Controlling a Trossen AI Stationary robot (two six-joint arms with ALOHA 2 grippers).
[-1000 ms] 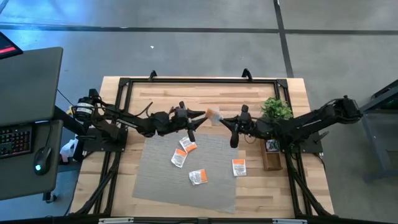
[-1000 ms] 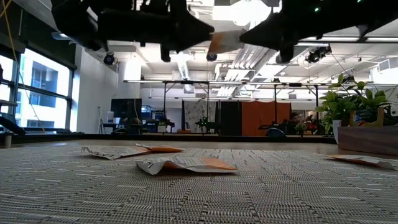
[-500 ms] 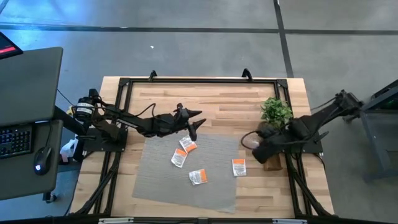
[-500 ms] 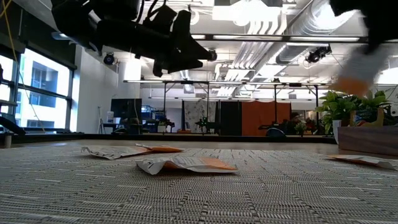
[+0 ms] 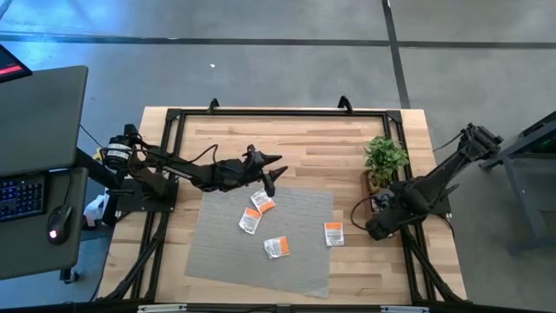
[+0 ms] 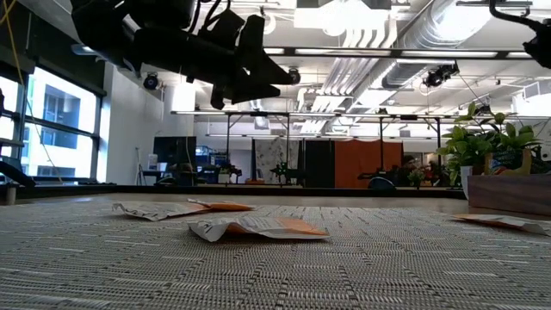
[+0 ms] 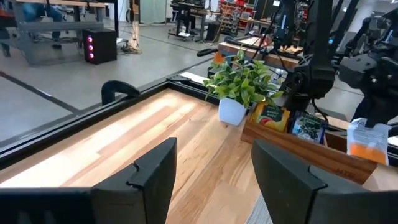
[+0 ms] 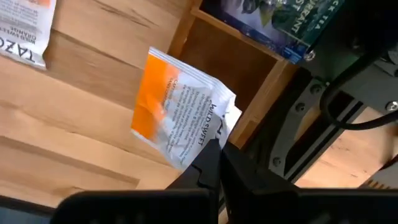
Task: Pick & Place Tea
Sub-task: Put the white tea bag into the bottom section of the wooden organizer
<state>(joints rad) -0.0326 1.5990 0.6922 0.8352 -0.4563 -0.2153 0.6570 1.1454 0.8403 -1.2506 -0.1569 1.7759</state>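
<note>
My right gripper (image 5: 374,229) points down near the table's right edge, shut on a white-and-orange tea sachet (image 8: 177,115) above the near end of the wooden tray (image 8: 268,93). Dark sachets (image 8: 283,18) stand inside the tray. My left gripper (image 5: 274,172) hangs open and level over the far edge of the grey mat (image 5: 261,265), nothing between its fingers (image 7: 155,171). Several more tea sachets lie flat on the mat, among them two (image 5: 262,203) (image 5: 250,221) below the left gripper, and one (image 5: 334,233) near the mat's right side. My right gripper pinches the sachet between its two fingers at one edge, near a corner (image 8: 208,138). The fingers come from above, pointing down. The sachet hangs below them, lifted clear (image 7: 367,140), over the tray's near end.
A small green potted plant (image 5: 385,155) stands at the tray's far end. A black frame rail (image 5: 278,113) runs round the table top. Bare wood lies between the mat and the far rail.
My left gripper has let go of the sachet and opened, staying over the mat's far edge. My right gripper has carried that sachet from the table's middle toward the right and near edges, turning from level to pointing down above the tray.
</note>
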